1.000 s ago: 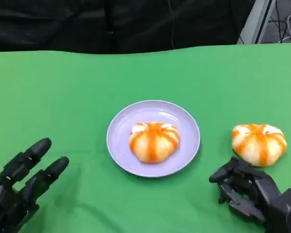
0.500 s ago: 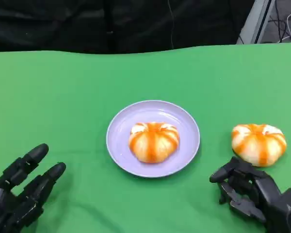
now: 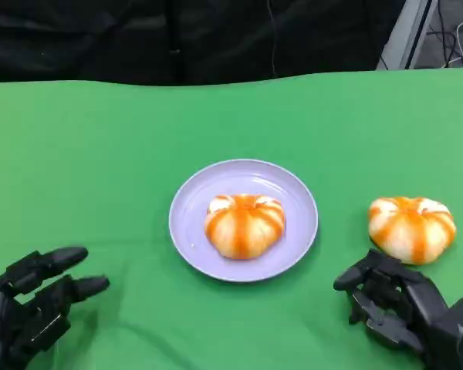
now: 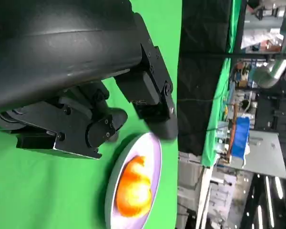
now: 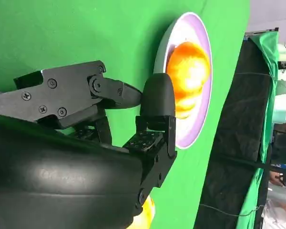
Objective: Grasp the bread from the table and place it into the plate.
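One round bread with orange stripes lies in the lilac plate at the table's middle; it shows in the left wrist view as bread on the plate and in the right wrist view as bread on the plate. A second striped bread lies on the green cloth to the plate's right. My right hand sits just in front of that bread, fingers closed, holding nothing. My left hand is low at the left, fingers spread and empty.
The green cloth covers the whole table, and its far edge meets a dark backdrop. A metal stand and cables are at the far right, beyond the table.
My left hand has drawn back and down toward the near left corner, its fingers turning to point right. The right hand, both breads and the plate have stayed put.
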`<state>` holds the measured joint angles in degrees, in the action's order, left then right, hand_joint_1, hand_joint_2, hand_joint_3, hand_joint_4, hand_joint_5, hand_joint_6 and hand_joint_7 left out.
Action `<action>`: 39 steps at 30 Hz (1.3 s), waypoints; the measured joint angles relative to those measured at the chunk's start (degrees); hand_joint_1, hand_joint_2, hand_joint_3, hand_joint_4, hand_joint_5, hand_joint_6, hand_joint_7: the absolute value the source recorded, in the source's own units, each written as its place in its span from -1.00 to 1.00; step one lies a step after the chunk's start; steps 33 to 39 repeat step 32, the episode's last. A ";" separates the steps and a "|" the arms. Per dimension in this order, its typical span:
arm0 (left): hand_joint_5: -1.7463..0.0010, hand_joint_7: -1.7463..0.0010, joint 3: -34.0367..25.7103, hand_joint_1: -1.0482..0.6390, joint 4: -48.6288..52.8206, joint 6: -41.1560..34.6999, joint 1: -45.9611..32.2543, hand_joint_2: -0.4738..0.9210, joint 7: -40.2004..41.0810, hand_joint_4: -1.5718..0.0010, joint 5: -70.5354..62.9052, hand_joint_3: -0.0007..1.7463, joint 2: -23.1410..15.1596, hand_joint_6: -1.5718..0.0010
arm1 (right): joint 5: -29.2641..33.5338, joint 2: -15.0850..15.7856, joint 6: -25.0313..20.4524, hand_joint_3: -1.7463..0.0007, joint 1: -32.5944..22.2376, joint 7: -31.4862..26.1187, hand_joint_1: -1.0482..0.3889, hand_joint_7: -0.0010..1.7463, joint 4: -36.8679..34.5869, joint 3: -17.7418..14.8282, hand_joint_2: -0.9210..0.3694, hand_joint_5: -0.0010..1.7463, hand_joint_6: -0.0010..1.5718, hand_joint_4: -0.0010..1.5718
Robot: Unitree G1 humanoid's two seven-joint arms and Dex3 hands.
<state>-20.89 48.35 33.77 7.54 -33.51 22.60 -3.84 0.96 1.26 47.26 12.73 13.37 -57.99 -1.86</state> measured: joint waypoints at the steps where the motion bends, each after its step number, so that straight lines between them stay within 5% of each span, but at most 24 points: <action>1: -0.78 -0.62 0.04 0.33 0.00 0.16 0.00 0.56 0.60 -0.23 -0.33 0.34 0.04 -0.16 | 0.00 0.01 0.00 0.44 0.00 -0.01 0.11 0.40 0.00 0.00 -1.00 1.00 -0.15 -0.24; 12: -0.94 -0.79 0.71 0.32 -0.77 1.49 -0.06 0.51 4.83 -0.20 -2.03 0.42 0.39 -0.09 | -0.02 0.06 0.00 0.44 0.00 0.05 0.11 0.39 0.00 -0.12 -1.00 1.00 -0.14 -0.24; 39: -0.83 -0.64 2.30 0.31 -3.07 1.49 -1.26 0.52 5.36 -0.24 -2.30 0.37 0.92 -0.17 | -1.24 1.04 -1.23 0.44 -1.55 1.17 0.11 0.41 2.89 -0.72 -1.00 1.00 -0.16 -0.23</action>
